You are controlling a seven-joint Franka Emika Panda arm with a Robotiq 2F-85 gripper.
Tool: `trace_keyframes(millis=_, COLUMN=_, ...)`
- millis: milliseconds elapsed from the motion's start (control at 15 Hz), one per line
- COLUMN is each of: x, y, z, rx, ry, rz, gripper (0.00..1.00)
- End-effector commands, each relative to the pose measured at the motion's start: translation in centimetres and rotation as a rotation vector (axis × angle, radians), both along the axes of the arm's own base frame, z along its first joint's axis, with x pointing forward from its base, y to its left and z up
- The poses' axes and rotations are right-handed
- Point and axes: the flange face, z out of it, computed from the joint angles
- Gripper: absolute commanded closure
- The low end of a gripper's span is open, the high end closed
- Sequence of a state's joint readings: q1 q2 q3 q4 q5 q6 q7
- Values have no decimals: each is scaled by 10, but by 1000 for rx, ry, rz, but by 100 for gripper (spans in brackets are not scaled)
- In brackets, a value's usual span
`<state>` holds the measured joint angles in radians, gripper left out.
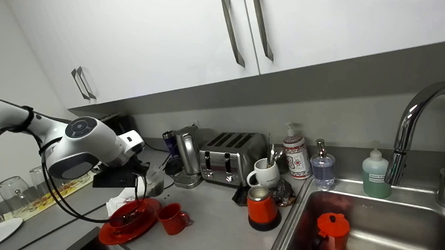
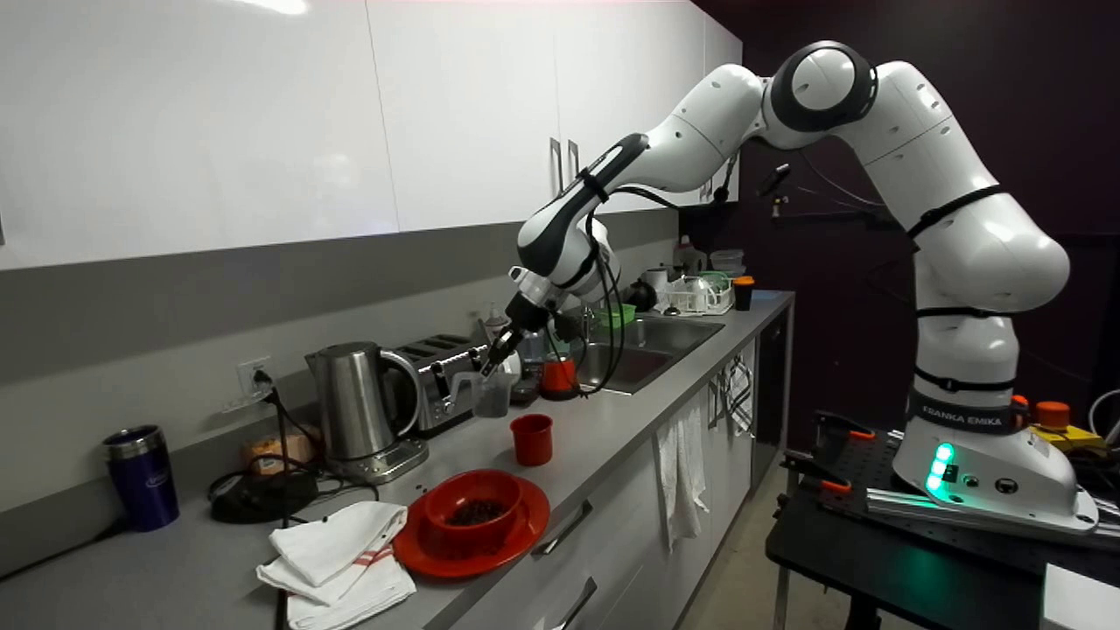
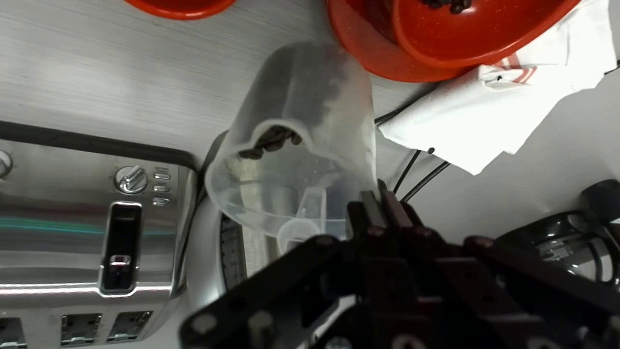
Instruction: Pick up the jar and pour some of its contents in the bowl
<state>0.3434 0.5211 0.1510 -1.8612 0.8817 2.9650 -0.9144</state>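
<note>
The jar (image 3: 310, 106) is a see-through plastic jug with a spout and handle, holding dark beans. It also shows in both exterior views (image 1: 157, 183) (image 2: 492, 398). My gripper (image 3: 380, 198) is shut on its wall near the rim, the fingers nearly touching; the gripper also shows in an exterior view (image 2: 493, 359). The jar hangs above the counter in front of the toaster, close to upright. The red bowl (image 2: 446, 503) sits on a red plate (image 2: 455, 564) and has dark beans in it. The bowl also shows in the wrist view (image 3: 489, 43), to one side of the jar.
A red cup (image 2: 532, 439) stands between the jar and the counter's front edge. The toaster (image 2: 442, 385) and steel kettle (image 2: 350, 402) stand behind. A white towel (image 2: 341, 551) lies beside the plate. The orange-red container (image 1: 262, 211) stands near the sink (image 1: 299, 210).
</note>
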Motion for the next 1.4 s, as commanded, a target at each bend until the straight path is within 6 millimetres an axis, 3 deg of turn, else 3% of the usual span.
trace_keyframes(millis=0, x=-6, y=-7, z=15, rx=-15, ry=-2, rz=-47, gripper=96)
trace_keyframes(millis=467, x=-8, y=5, z=34, rx=-3, ry=-32, rz=-53, gripper=95)
trace_keyframes(millis=533, x=0, y=4, z=22, rx=3, ry=-17, rz=-42, gripper=96)
trace_keyframes(millis=1333, x=-1, y=6, z=27, rx=5, ry=-25, rz=-40, gripper=95)
